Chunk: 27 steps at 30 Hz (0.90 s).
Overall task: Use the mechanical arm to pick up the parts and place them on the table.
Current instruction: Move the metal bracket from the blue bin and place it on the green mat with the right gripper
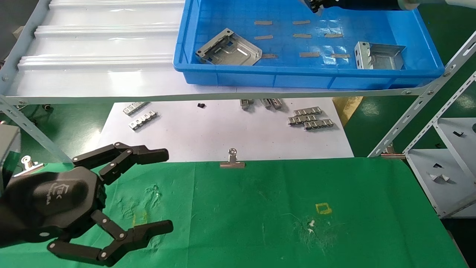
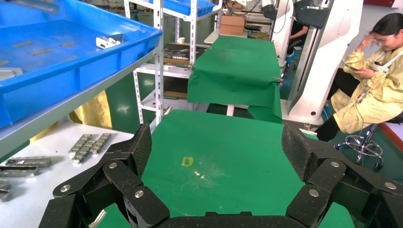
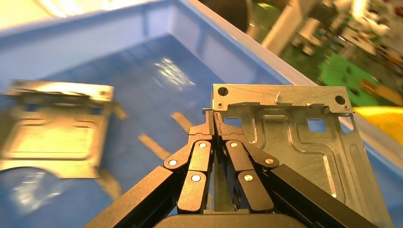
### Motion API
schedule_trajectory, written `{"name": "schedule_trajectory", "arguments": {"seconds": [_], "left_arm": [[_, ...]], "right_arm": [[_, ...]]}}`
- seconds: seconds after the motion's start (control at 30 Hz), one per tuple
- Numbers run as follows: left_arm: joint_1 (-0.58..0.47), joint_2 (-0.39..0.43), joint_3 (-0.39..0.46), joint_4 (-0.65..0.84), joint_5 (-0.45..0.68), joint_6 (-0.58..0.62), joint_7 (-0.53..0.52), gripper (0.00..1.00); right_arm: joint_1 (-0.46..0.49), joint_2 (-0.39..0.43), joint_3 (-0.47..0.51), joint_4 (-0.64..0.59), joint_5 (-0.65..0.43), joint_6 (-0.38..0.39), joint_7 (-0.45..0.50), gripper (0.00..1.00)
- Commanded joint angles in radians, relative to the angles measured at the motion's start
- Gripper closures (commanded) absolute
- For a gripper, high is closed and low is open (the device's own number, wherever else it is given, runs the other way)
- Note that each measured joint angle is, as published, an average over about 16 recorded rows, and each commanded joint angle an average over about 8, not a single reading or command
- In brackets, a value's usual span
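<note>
My right gripper (image 3: 213,116) is shut on the folded edge of one silver-grey stamped part (image 3: 294,137) and holds it over the blue bin. In the head view part of the gripper and its pale arm show, at the top edge above the bin's far side. Two other parts lie in the bin: one at its left (image 1: 227,48), one at its right (image 1: 379,56). One of them shows blurred in the right wrist view (image 3: 52,123). My left gripper (image 1: 167,190) is open and empty above the front left of the green table (image 1: 279,193); its left wrist view (image 2: 216,147) shows bare cloth between the fingers.
The blue bin (image 1: 308,78) stands on a pale ridged shelf (image 1: 93,56) above a white sheet (image 1: 223,130) with ribbed metal strips (image 1: 310,119). A binder clip (image 1: 232,160) holds the cloth's far edge. A yellow square mark (image 1: 323,208) lies right of centre. A grey rack (image 1: 438,160) stands right.
</note>
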Motion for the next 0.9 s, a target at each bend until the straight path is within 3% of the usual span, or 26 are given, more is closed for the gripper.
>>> {"name": "schedule_trajectory", "arguments": {"seconds": [0.03,0.23,0.37,0.53,0.73,0.9], "left_arm": [[0.0,0.0,0.0,0.0,0.0,0.0,0.0,0.0],[0.0,0.0,0.0,0.0,0.0,0.0,0.0,0.0],[0.0,0.0,0.0,0.0,0.0,0.0,0.0,0.0],[0.0,0.0,0.0,0.0,0.0,0.0,0.0,0.0],[0.0,0.0,0.0,0.0,0.0,0.0,0.0,0.0],[0.0,0.0,0.0,0.0,0.0,0.0,0.0,0.0]], "right_arm": [[0.013,0.012,0.007,0.004,0.01,-0.041,-0.009,1.0],[0.049,0.082,-0.014,0.073,0.002,-0.39,-0.12,1.0],[0.047,0.127,-0.058,0.166,0.014,-0.53,-0.202,1.0],[-0.018,0.211,-0.179,0.391,0.118,-0.549,-0.188,1.0],[-0.079,0.378,-0.393,0.743,0.324,-0.539,-0.056,1.0],[-0.072,0.456,-0.519,0.842,0.413,-0.528,-0.015,1.0]]}}
